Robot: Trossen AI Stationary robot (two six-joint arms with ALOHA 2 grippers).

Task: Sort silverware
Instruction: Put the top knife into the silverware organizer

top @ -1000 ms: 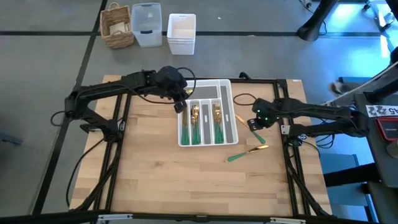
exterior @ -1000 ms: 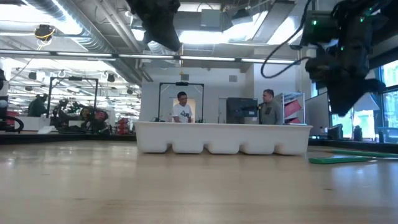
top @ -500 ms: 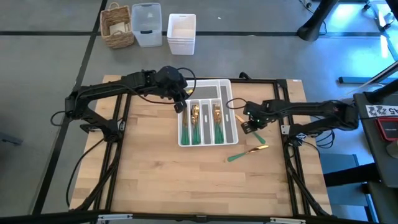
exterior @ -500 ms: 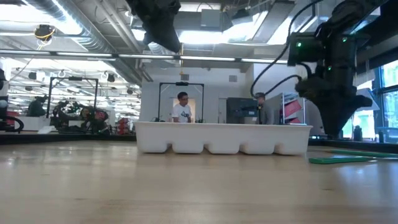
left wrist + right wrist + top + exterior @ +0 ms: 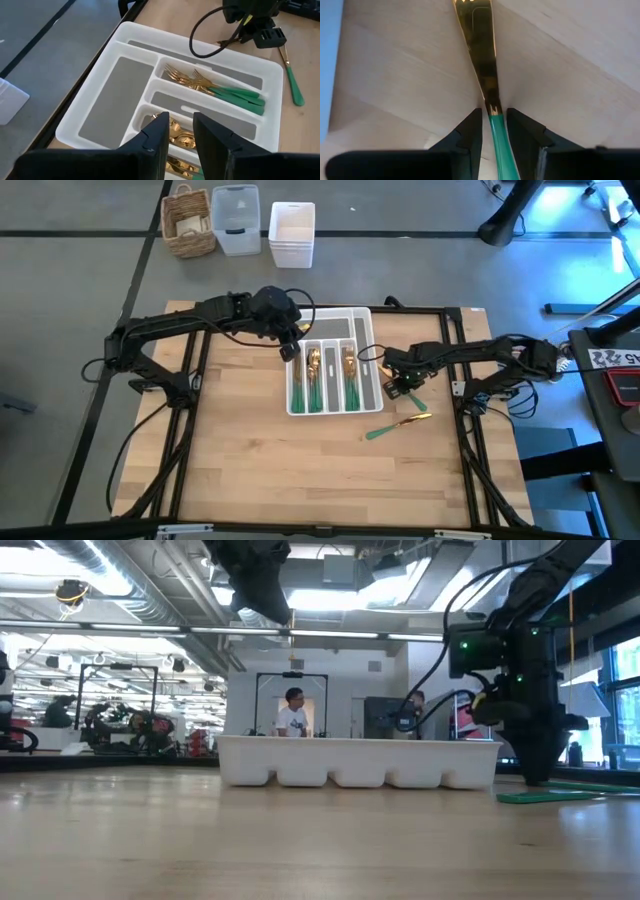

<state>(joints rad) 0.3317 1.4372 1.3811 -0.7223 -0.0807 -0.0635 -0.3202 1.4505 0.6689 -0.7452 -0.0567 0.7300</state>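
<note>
Silverware: one green-handled piece (image 5: 492, 95) between right gripper's (image 5: 493, 125) narrowly parted fingers, seen at the right wrist and in the high view; forks (image 5: 215, 85) in white tray (image 5: 100, 105); left gripper (image 5: 179, 131) narrow, empty.

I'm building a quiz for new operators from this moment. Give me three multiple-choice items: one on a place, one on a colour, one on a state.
1. Where is the right gripper?
A. Over the wicker basket
B. Down at a utensil lying on the table, right of the tray
C. Inside the tray

2. What colour are the handles of the forks in the tray?
A. Green
B. Red
C. Black

3. What state is the left gripper in?
A. Shut on a spoon
B. Shut on the tray's rim
C. Open and empty above the tray

Answers: 1 B, since its wrist view shows its fingers either side of the utensil on the wood; 2 A, as the left wrist view shows green handles; 3 C, because a clear gap shows between its fingers.
</note>
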